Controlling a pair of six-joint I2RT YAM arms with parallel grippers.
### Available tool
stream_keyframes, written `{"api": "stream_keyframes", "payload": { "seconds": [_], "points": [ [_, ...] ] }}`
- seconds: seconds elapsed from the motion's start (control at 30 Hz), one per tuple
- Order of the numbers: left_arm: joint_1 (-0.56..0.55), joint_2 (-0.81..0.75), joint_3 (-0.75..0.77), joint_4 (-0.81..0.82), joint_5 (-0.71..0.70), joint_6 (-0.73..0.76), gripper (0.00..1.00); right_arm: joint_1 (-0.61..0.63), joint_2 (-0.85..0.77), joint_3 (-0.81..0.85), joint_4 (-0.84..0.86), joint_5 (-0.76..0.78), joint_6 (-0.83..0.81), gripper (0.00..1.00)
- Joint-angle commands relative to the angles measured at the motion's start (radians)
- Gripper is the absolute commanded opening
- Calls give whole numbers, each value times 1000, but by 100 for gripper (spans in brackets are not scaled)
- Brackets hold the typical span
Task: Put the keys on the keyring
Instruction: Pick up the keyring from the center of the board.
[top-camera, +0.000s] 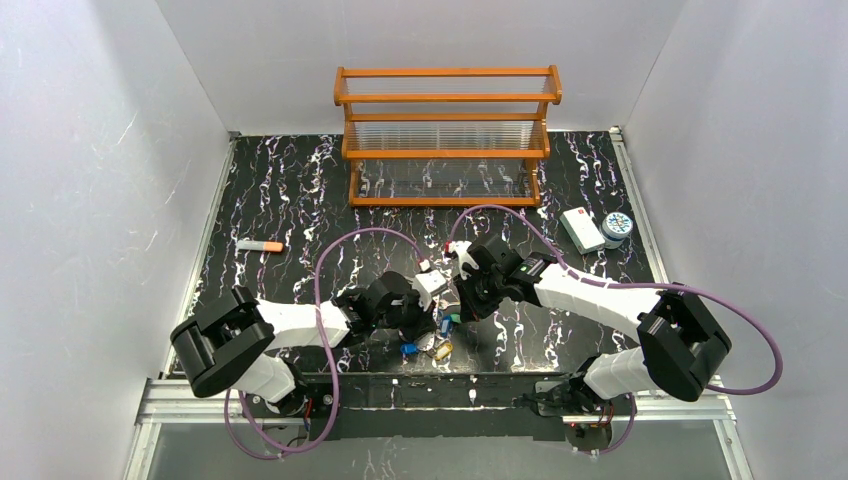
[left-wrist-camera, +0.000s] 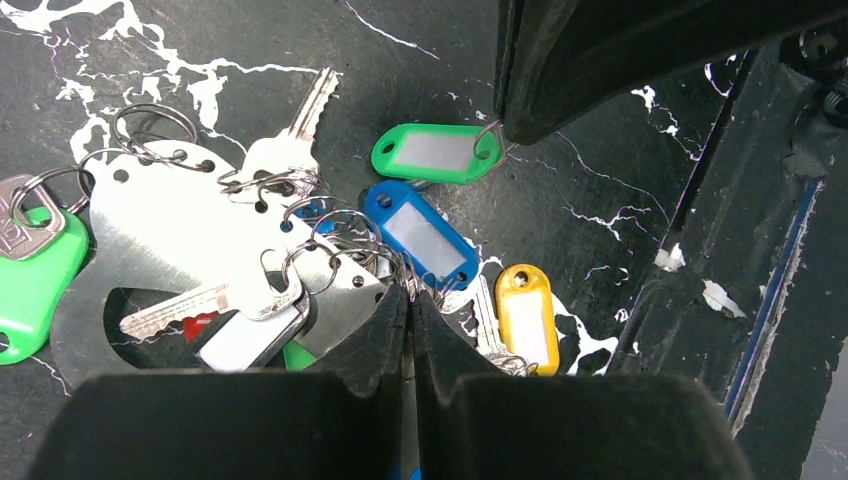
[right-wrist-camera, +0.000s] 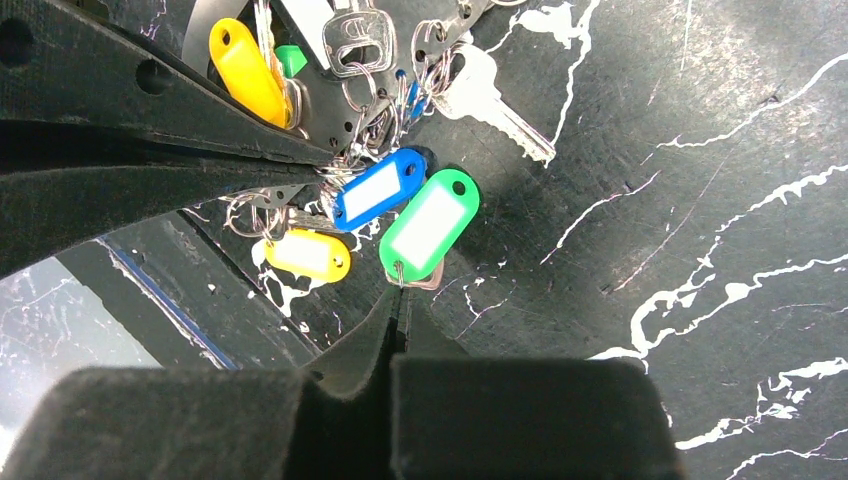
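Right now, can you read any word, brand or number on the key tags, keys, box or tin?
None can be read.
Blank white inserts: green tag, blue tag, yellow tag.
Too blurred: stamped marks on silver key head.
Too small: white box, round tin.

The overhead view looks steeply down from above and behind the arm bases. From well away it takes in the whole black, white-veined worktop (top-camera: 300, 200) out to the orange wooden rack (top-camera: 447, 135) at its far end. The left wrist view sits very close to the worktop, looking along the shut left claw (left-wrist-camera: 412, 300). The right wrist view does likewise along the right claw (right-wrist-camera: 397, 300), and each catches part of the other claw. Both wrist views share the green plastic key tag (left-wrist-camera: 437, 152), blue plastic key tag (left-wrist-camera: 425, 232) and yellow plastic key tag (left-wrist-camera: 527, 315). These belong to the cluster of silver keys (top-camera: 432, 342) at the near centre of the overhead view.
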Motion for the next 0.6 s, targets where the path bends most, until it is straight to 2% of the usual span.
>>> {"api": "stream_keyframes", "payload": {
  "seconds": [0.0,0.37,0.57],
  "points": [
    [-6,-37,-5,-4,7,12,0,6,-29,26,12,6,-9,1],
    [-6,-257,-182,185,-23,22,0,5,-93,58,4,4,-7,1],
    [-8,-325,-249,292,-34,30,0,5,-126,78,35,-92,-37,1]
  ]
}}
